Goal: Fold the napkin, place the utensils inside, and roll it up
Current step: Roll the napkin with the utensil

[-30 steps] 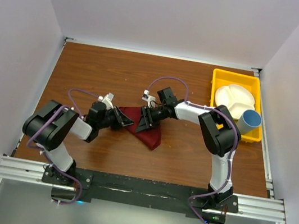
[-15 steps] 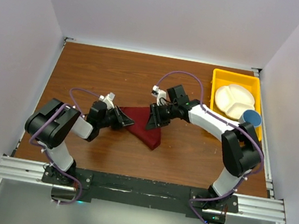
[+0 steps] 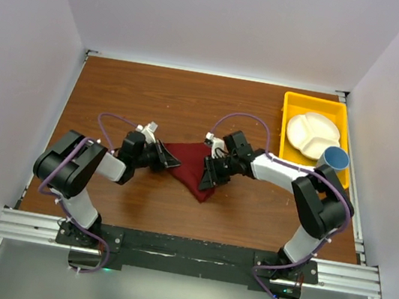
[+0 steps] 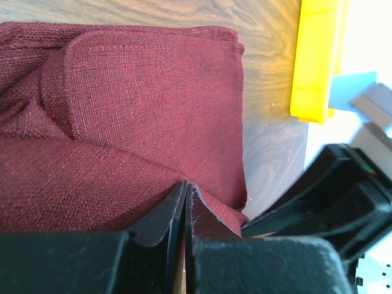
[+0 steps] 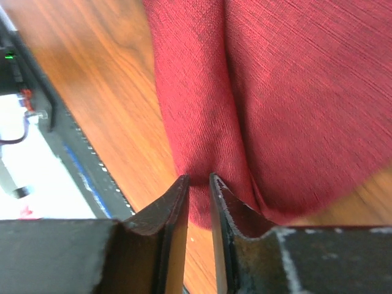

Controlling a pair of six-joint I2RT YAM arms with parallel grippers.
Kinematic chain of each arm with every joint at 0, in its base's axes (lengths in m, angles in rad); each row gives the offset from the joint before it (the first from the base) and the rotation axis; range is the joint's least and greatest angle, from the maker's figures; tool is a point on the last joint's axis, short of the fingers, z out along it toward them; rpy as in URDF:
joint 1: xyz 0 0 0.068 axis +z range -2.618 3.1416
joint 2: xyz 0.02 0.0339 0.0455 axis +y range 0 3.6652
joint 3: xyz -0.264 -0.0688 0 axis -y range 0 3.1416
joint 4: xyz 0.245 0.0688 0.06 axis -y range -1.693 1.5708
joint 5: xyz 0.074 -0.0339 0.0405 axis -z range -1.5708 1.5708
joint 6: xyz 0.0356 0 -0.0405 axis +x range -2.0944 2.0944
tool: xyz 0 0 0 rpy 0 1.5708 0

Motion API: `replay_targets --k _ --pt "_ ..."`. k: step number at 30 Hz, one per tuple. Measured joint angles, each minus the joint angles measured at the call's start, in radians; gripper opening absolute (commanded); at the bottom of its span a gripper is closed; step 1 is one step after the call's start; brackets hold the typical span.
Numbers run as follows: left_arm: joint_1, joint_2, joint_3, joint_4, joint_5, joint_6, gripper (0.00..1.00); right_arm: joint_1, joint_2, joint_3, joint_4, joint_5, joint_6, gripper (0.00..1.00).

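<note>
The dark red napkin [image 3: 191, 163] lies bunched and partly folded on the wooden table, between my two grippers. My left gripper [image 3: 170, 162] is at its left corner, shut on the cloth; in the left wrist view the closed jaws [image 4: 185, 185] pinch a fold of the napkin [image 4: 141, 92]. My right gripper [image 3: 210, 178] is at the napkin's lower right edge; in the right wrist view its jaws [image 5: 199, 179] stand nearly closed with a fold of the napkin [image 5: 275, 92] between them. No utensils are in view.
A yellow bin [image 3: 296, 104] stands at the back right and holds a white divided plate [image 3: 312, 133] and a blue cup [image 3: 334, 159]. The bin's edge also shows in the left wrist view [image 4: 315, 61]. White walls enclose the table [image 3: 147, 96].
My right gripper has moved right and then down toward the napkin's lower right edge, and the cloth has kept about the same shape. My left gripper has barely moved.
</note>
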Motion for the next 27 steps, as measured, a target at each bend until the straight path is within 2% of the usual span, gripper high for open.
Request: replay_targets --k 1,4,8,14,20,23,27 --pt "0.0 0.0 0.006 -0.013 0.003 0.004 0.07 0.006 -0.017 0.006 -0.026 0.022 -0.012 0.46" --pt "0.0 0.0 0.03 -0.056 0.011 0.018 0.05 0.05 -0.053 0.066 -0.106 0.127 -0.057 0.69" --pt "0.0 0.004 0.094 -0.175 0.021 0.038 0.05 0.209 -0.062 0.174 -0.119 0.385 -0.143 0.81" --pt "0.0 0.02 0.183 -0.347 0.03 0.052 0.06 0.404 0.005 0.22 -0.074 0.709 -0.251 0.83" --pt "0.002 0.034 0.213 -0.4 0.044 0.053 0.06 0.459 0.121 0.221 -0.049 0.902 -0.329 0.76" --pt "0.003 0.037 0.217 -0.407 0.053 0.053 0.06 0.463 0.126 0.232 -0.034 0.942 -0.349 0.68" --pt "0.009 0.037 0.218 -0.415 0.065 0.058 0.09 0.454 0.142 0.233 -0.017 0.948 -0.35 0.52"
